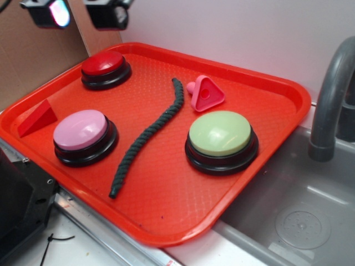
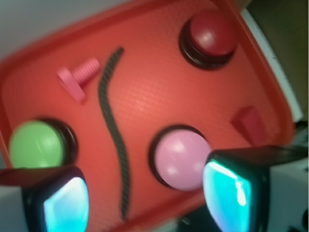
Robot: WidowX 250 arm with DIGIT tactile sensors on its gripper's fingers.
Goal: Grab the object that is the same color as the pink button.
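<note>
Red tray (image 1: 266,160) below: reach with parted, empty gripper (image 2: 145,193) past pink button (image 1: 81,129), beyond green rope (image 1: 147,136), to pink triangular block (image 1: 206,94); centre over it, then descend squarely.

A red tray (image 1: 266,144) carries everything. On it lie a red button (image 1: 105,67), a pink button (image 1: 83,134), a green button (image 1: 221,138), a dark rope (image 1: 148,133) down the middle, a pink block (image 1: 206,94), and what looks like a red wedge (image 1: 37,118) by the rim.
</note>
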